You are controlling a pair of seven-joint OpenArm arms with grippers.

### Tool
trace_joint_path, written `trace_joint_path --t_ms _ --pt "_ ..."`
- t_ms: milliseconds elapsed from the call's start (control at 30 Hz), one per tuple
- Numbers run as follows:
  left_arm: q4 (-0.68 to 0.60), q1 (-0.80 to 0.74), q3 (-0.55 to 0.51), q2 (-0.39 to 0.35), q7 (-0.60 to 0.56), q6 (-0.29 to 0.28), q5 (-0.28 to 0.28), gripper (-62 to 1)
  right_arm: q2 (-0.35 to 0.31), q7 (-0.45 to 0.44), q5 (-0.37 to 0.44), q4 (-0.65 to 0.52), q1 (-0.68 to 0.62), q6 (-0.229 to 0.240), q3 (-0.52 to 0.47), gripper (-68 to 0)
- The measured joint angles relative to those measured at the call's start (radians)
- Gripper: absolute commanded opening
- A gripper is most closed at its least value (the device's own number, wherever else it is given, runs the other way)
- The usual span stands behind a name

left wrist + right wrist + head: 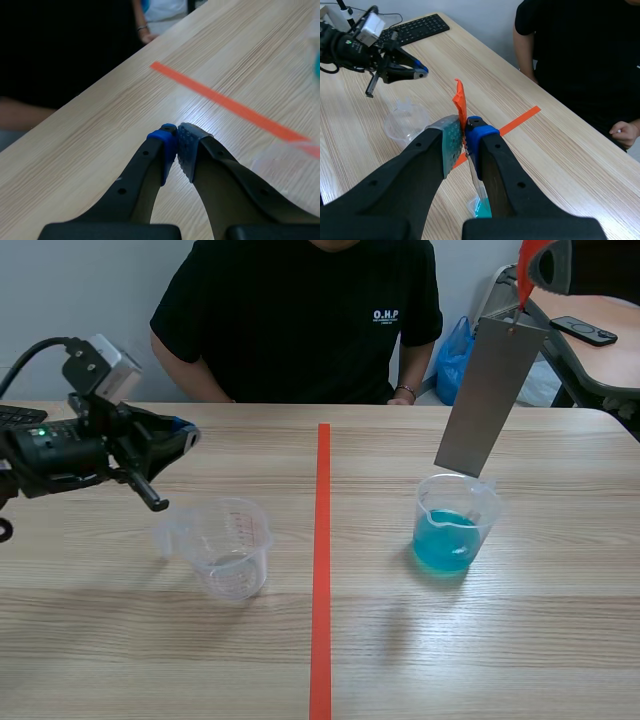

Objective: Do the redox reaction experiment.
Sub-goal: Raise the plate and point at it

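A grey metal strip [490,395] with an orange tag [530,262] hangs from above, its lower end just over a clear beaker of blue liquid [452,526] right of the tape line. My right gripper [464,131] is shut on the strip's orange tag [460,102]; the strip [478,184] drops edge-on between the fingers toward the blue liquid [481,209]. An empty clear beaker [226,545] stands left of the line. My left gripper [185,436] hovers above and left of that beaker, shut on nothing [176,142].
A person in a black shirt [300,320] sits across the table, a hand [400,396] at the far edge. An orange tape line [321,570] splits the table. A keyboard [417,29] lies at the left side. A blue bag [456,355] is behind.
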State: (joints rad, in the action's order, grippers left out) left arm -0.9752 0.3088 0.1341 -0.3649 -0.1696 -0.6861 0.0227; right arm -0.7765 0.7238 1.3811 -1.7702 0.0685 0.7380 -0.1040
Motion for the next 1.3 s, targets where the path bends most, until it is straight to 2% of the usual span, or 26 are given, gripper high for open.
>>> trace_joint_path --t_ms 233,467,600,833,1300 --pt "0.119 0.131 0.129 0.108 0.009 -0.008 -0.004 -56.9 0.000 0.000 0.000 0.000 0.000 0.000 0.000 -66.0" --pt "0.163 0.151 0.211 0.237 0.032 -0.008 -0.002 -56.9 0.000 0.001 0.000 0.000 0.000 0.000 0.000 -66.0" --pt "0.162 0.161 0.271 0.284 0.055 -0.008 -0.001 -56.9 0.000 0.008 0.000 0.000 0.000 0.000 0.000 -66.0" --pt "0.162 0.202 0.359 0.323 0.087 -0.008 0.003 -56.9 0.000 0.008 0.000 0.000 0.000 0.000 0.000 -66.0" --pt "0.162 0.223 0.360 0.320 0.108 -0.008 0.003 -56.9 0.000 0.008 0.000 0.000 0.000 0.000 0.000 -66.0"
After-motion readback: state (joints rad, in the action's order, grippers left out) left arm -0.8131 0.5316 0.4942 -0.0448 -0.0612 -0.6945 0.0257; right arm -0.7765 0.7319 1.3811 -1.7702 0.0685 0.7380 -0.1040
